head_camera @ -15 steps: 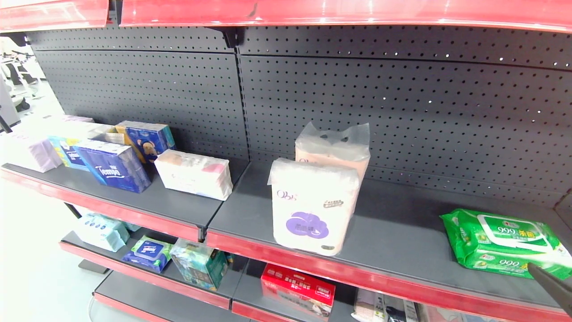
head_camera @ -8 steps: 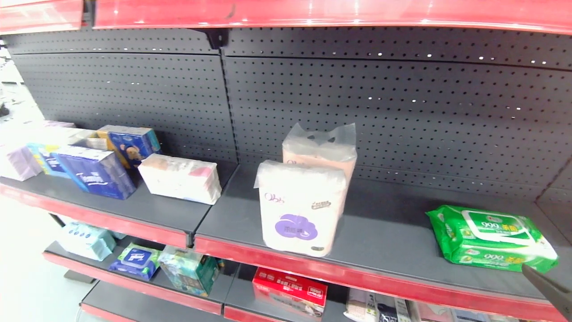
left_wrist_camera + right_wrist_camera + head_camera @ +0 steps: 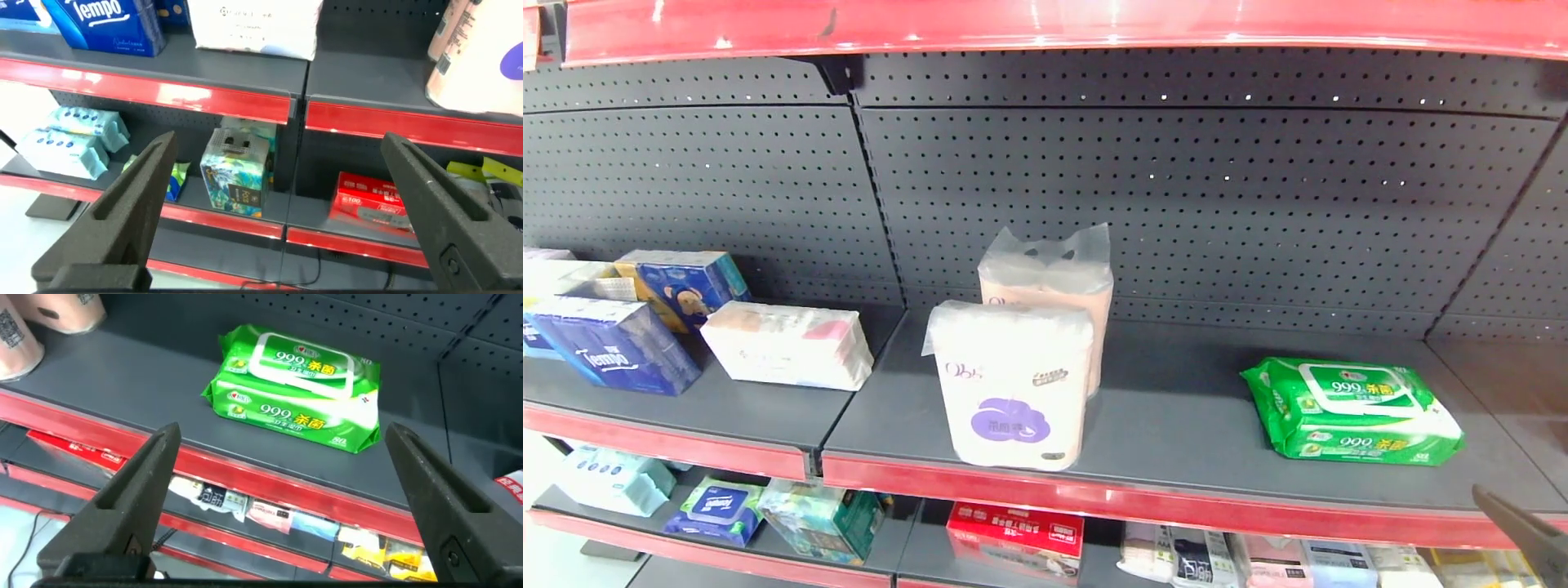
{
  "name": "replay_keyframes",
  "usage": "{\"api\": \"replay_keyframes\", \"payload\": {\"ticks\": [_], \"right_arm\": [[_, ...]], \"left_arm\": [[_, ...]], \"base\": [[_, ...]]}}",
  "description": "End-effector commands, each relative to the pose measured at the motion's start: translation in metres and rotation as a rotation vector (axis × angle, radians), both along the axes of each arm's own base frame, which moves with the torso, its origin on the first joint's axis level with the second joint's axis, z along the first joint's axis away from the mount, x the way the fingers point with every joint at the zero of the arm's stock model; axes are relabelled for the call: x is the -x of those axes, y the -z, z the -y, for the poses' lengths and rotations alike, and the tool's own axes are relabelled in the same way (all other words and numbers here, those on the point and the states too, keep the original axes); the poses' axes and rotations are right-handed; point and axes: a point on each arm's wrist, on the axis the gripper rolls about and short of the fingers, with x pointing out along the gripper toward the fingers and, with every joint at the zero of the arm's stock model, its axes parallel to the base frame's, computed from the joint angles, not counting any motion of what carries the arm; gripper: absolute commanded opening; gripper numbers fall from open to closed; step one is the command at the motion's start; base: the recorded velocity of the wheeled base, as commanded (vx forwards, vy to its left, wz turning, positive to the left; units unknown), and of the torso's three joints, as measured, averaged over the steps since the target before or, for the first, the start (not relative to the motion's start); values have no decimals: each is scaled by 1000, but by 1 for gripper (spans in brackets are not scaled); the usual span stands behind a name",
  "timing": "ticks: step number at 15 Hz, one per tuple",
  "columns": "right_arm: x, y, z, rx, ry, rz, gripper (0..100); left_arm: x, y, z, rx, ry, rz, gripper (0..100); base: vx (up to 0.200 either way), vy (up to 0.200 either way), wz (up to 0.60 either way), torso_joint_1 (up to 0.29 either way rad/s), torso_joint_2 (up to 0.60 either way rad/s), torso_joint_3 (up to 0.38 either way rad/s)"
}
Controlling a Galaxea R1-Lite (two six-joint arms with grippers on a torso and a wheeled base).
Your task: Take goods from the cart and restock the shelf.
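Note:
A green pack of wet wipes (image 3: pixel 1352 409) lies flat on the right part of the dark middle shelf (image 3: pixel 1184 416); the same wet wipes (image 3: pixel 296 388) lie beyond my right gripper (image 3: pixel 282 510), which hangs open and empty in front of the shelf's red edge (image 3: pixel 245 469). One of its fingertips (image 3: pixel 1523 527) shows at the lower right of the head view. A white and a pink toilet-roll pack (image 3: pixel 1017 380) stand mid-shelf, one behind the other. My left gripper (image 3: pixel 282 212) is open and empty, facing the lower shelves below the red edge (image 3: pixel 163 86).
Blue tissue boxes (image 3: pixel 613 343) and a white tissue pack (image 3: pixel 788 345) sit on the left shelf section. Lower shelves hold a teal box (image 3: pixel 237 167), a red box (image 3: pixel 372 204) and pale blue packs (image 3: pixel 69 143). Bare shelf lies between the rolls and the wipes, and right of the wipes.
The whole head view has swung to the right, so the shelf goods sit further left in the picture. The goods themselves have not moved on the shelf.

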Motion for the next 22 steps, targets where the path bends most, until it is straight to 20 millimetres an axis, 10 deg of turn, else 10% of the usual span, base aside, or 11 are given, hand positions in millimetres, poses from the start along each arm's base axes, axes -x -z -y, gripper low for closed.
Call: {"api": "replay_keyframes", "payload": {"ticks": [1, 14, 22], "right_arm": [[-2, 1, 0, 0, -1, -11, 100], [4, 10, -2, -80, -5, -38, 100], [84, 70, -5, -165, -50, 213, 100]], "left_arm": [[0, 0, 0, 0, 0, 0, 100], [0, 0, 0, 0, 0, 0, 100], [0, 0, 0, 0, 0, 0, 100]], "base": [[0, 0, 0, 0, 0, 0], [0, 0, -277, 3, 1, 1], [0, 0, 0, 0, 0, 0]]}}
